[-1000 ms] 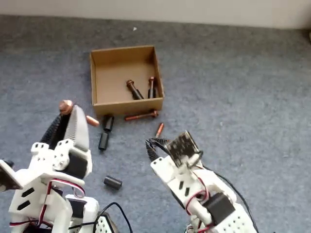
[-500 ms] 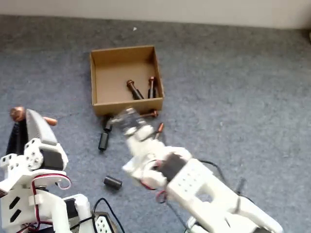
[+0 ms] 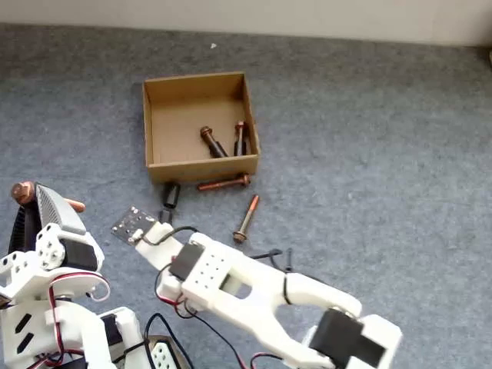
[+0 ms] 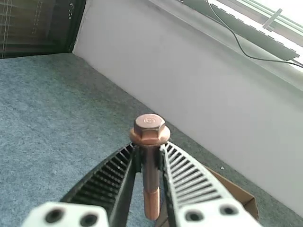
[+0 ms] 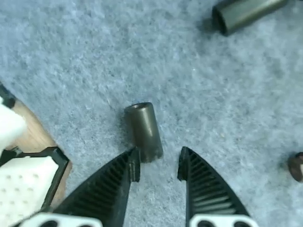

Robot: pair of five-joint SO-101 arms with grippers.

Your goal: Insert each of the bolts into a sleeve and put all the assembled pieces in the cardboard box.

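The left claw (image 4: 150,155) sits at the left edge of the high view. Its fingers are almost closed and clamp a held bolt (image 4: 150,135) by the shank, just under the flanged hex head. The threaded end sticks out past the fingers. In the high view this bolt lies crosswise, with its head toward the frame's left edge.

The right arm (image 3: 231,280) stretches from the lower right of the high view to left of centre. Its wrist lies below the box (image 3: 201,167). The right claw (image 5: 158,163) points down at the carpet (image 3: 369,154), its fingers moderately parted and gripping nothing. A short sleeve (image 5: 144,128) lies flat on the carpet with one end in the gap between the fingertips, closer to one tip than the other. Whether it touches that tip I cannot tell. A far sleeve (image 5: 246,13) lies well apart from it.

The box stands open in the upper left-centre of the high view. Inside, toward its right wall, lie a first piece (image 3: 212,143) and a second piece (image 3: 241,138), each a bolt in a dark sleeve. Just below the front wall a loose bolt (image 3: 223,184) lies along it, and the box-side sleeve (image 3: 171,194) is just to its left. A slanted bolt (image 3: 246,219) lies near the frame's centre, close to the right arm.
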